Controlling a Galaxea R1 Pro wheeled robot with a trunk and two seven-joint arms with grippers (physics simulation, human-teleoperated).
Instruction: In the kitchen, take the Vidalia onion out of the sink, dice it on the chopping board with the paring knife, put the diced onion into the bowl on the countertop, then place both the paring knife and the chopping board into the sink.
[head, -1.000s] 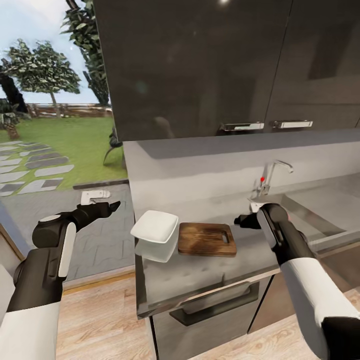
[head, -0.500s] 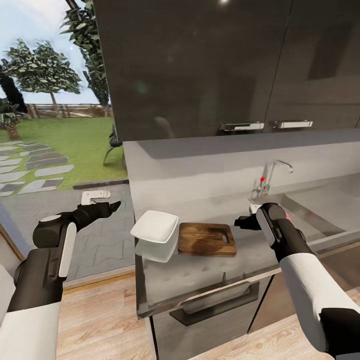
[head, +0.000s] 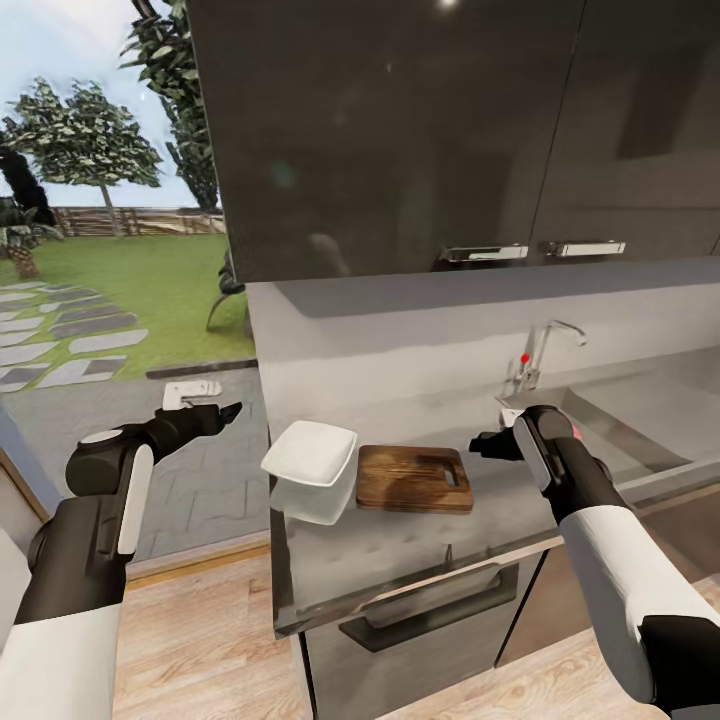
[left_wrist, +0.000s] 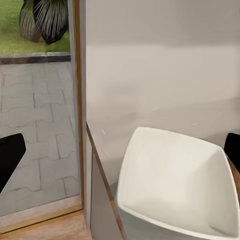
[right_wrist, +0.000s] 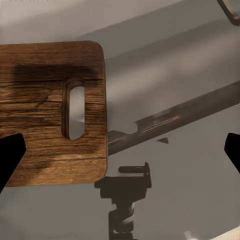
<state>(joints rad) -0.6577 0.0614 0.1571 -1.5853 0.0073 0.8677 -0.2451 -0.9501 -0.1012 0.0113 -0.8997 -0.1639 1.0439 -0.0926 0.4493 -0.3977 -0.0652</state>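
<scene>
- The white bowl (head: 311, 452) sat on the grey surface (head: 420, 550) near its left end, just beside the dark brown chopping board (head: 414, 478), which lay flat with its slotted handle hole toward the sink (head: 640, 420).
- The left tool (head: 222, 412) hung out past the surface's left end, above the paving outside; in the left wrist view its 2 fingertips (left_wrist: 10, 157) stood wide apart with nothing between them, the bowl (left_wrist: 175, 185) lying ahead.
- The right tool (head: 478, 441) hovered over the surface just right of the board, between the board and the chrome tap (head: 540, 358) with its red knob.
- In the right wrist view its fingertips (right_wrist: 11, 155) were spread far apart and empty, above the board's handle end (right_wrist: 55, 112) and the bare grey surface (right_wrist: 190, 190).
- Dark glossy wall cabinets (head: 450, 130) hung above the surface.
- I could not make out the onion or the knife.
</scene>
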